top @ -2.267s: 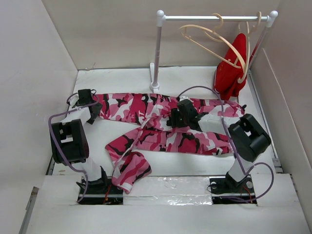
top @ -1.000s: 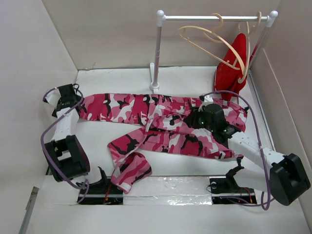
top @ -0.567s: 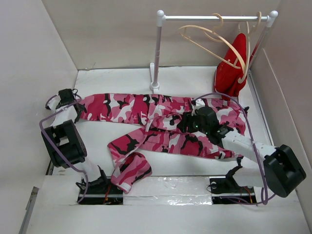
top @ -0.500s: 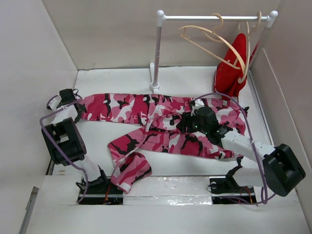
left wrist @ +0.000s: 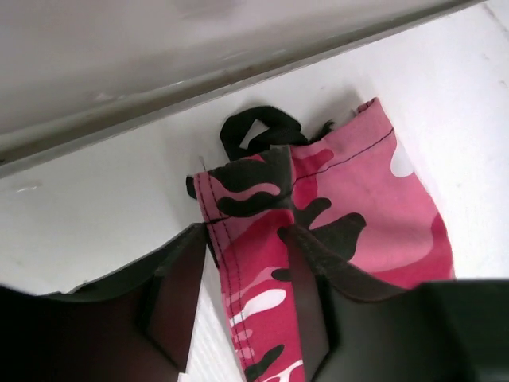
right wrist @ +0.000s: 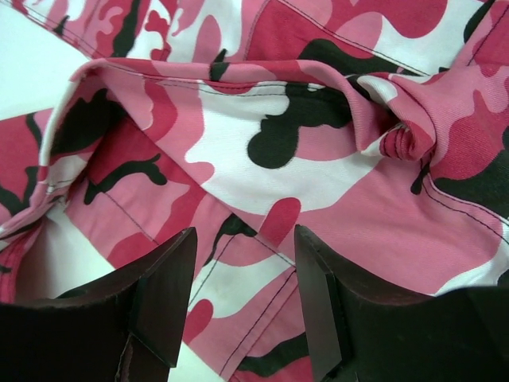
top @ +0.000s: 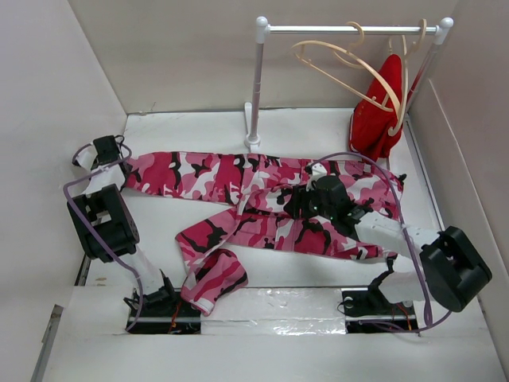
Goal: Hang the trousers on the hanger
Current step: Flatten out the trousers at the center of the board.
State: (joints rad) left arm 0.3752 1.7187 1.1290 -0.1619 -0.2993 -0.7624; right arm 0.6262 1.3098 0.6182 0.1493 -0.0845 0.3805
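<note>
1. trousers (top: 215, 175): pink, red, white and black camo, spread flat across the white table (top: 191, 127). the waist end is to the right and the legs run left.
2. far leg lies straight, its hem near the left wall. near leg angles toward the front edge, and its end is folded over on the ledge just beside the left arm's base.
3. left gripper (top: 118, 161) is down at the far leg's hem. in the wrist view the jaws of the left gripper (left wrist: 242, 294) stand apart with the hem corner of the trousers (left wrist: 350, 215) lying flat between them. the cloth is not bunched and no pinch is visible.
4. a black loop (left wrist: 254, 131) lies just beyond that hem, close to the wall seam.
5. right gripper (top: 298, 203) is low over the seat area, mid-garment. in its wrist view the jaws of the right gripper (right wrist: 238, 302) are spread over a rumpled fold of the trousers (right wrist: 318, 143), with nothing clamped.
6. hanger (top: 374, 72): pale wood, bare, hooked on the rail (top: 318, 29) at the back right, tilted, well apart from the trousers.
7. a second hanger (top: 404, 72) is beside it at the rail's right end, carrying a red garment (top: 372, 123).
</note>
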